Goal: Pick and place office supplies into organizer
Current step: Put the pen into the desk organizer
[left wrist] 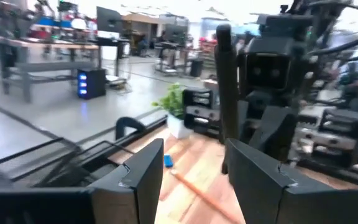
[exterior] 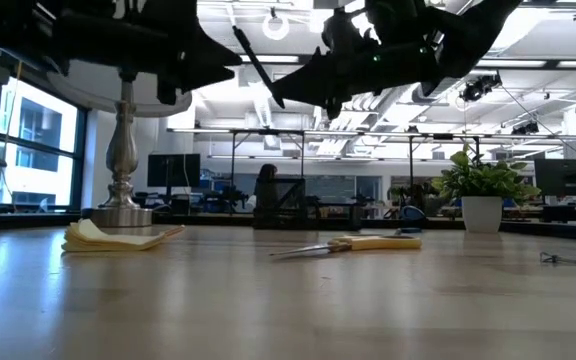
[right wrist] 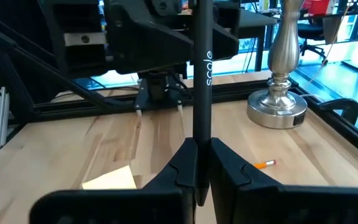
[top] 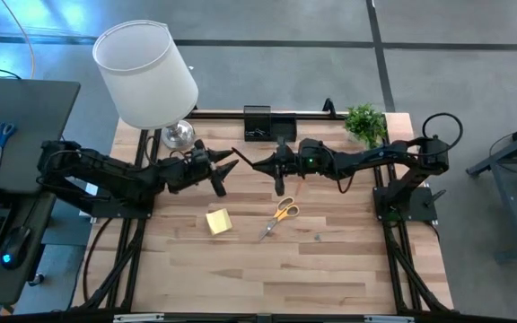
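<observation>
Black pen [right wrist: 202, 74] | clamped in right tool [right wrist: 202, 163] | left tool [top: 223, 170] open, empty

Organizer [top: 267, 123] at table's [top: 330, 269] back edge, mid; lamp [top: 151, 81] to its left, plant [top: 364, 124] to its right; sticky-note pad [top: 219, 222] left of scissors [top: 281, 215], both nr table centre.

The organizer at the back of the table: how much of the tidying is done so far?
The organizer already seems to hold something, though I can't tell what. In hand: the right gripper is shut on a black pen, held above the table; the left gripper hangs open opposite it. Left on the table: the orange-handled scissors, sticky-note pad and an orange pencil.
</observation>
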Available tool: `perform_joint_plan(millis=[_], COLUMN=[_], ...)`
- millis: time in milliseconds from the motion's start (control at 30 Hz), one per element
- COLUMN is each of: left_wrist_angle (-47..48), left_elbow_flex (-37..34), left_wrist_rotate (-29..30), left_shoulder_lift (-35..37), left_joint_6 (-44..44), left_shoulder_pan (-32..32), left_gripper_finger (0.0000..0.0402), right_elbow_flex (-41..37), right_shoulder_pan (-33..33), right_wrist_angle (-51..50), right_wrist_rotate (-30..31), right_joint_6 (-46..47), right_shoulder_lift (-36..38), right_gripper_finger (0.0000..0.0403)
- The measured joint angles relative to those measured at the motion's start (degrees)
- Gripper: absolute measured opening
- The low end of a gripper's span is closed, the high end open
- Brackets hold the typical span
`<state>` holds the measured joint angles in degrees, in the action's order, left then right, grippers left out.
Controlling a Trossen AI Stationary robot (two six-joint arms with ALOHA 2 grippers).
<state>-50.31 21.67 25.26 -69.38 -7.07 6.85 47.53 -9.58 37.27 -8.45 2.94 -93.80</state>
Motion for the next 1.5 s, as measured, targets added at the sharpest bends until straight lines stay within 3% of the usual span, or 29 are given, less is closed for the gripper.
perform_joint_plan(millis=[233, 433, 633, 933, 1067, 1233, 1500], left_wrist_angle=[-2.57, -3.33, -8.81, -7.79, -7.58, -6.64, -4.05], left_elbow_flex=[0.0, 0.0, 2.57, 7.21, 7.19, 7.25, 7.26], left_wrist_rotate=[-11.81, -11.51, -9.19, -7.01, -6.15, -8.16, -9.22], left_shoulder_lift=[0.04, -0.15, -4.95, -11.95, -12.24, -12.24, -12.2], left_joint_6=[-2.36, -2.34, -2.23, -1.01, -0.2, 2.21, 3.76], left_shoulder_pan=[3.04, 2.91, 2.93, 2.91, 2.91, 2.94, 2.88], left_gripper_finger=[0.0163, 0.0163, 0.0163, 0.016, 0.0121, 0.0026, 0.0032], right_elbow_flex=[0.0, 0.0, 0.0, 0.0, 0.0, 0.0, -0.02], right_shoulder_pan=[0.0, 0.02, 0.02, 0.0, 0.0, 0.05, 0.46], right_wrist_angle=[-0.62, -0.18, -0.23, -2.43, -3.54, -4.12, -6.16], right_wrist_rotate=[0.95, -0.34, -0.82, -0.85, 0.58, 3.09, 3.54], right_joint_6=[-0.42, -0.35, 0.09, 0.04, 0.04, 0.21, 0.53], right_shoulder_lift=[-0.02, -0.04, -0.07, -0.07, -0.09, -0.16, -0.2], right_gripper_finger=[0.0007, 0.0005, 0.0007, 0.0007, 0.0009, 0.0015, 0.0016])
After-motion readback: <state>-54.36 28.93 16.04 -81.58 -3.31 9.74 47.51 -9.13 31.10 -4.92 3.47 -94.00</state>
